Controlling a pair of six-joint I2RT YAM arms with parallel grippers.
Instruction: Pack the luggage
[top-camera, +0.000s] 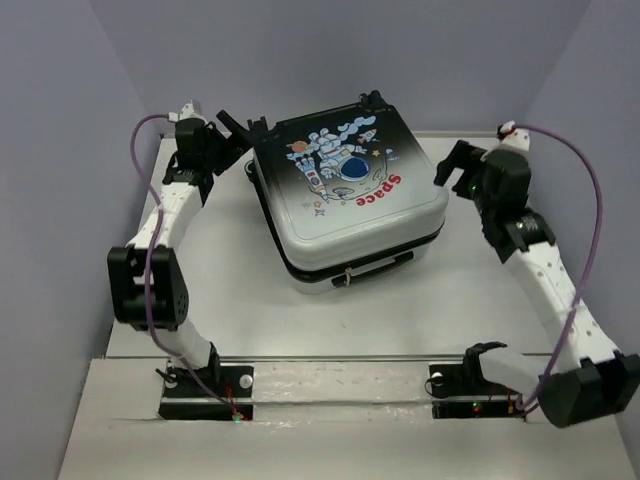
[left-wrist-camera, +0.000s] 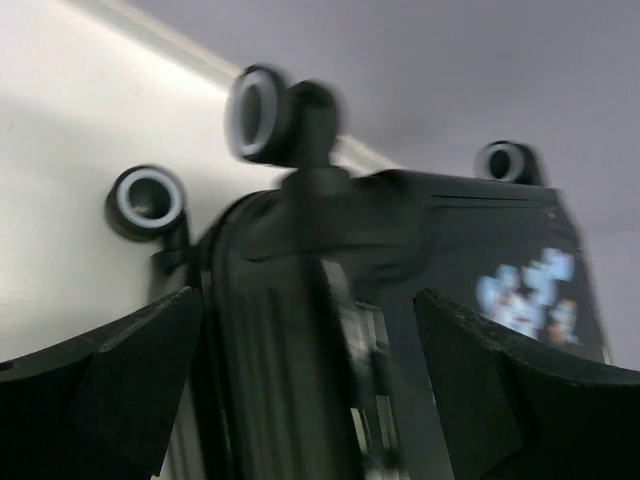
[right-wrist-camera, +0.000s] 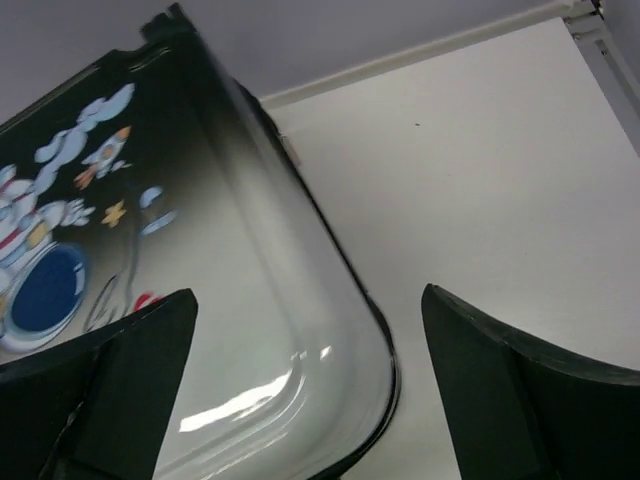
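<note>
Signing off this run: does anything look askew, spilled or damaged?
Only the luggage stands out: it lies closed, print up, turned at an angle to the edges of the table. No spill or damage shows.

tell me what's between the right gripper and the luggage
Nothing lies between the right gripper and the luggage: the top view shows a narrow gap, and the right wrist view shows only bare table beside it.
</note>
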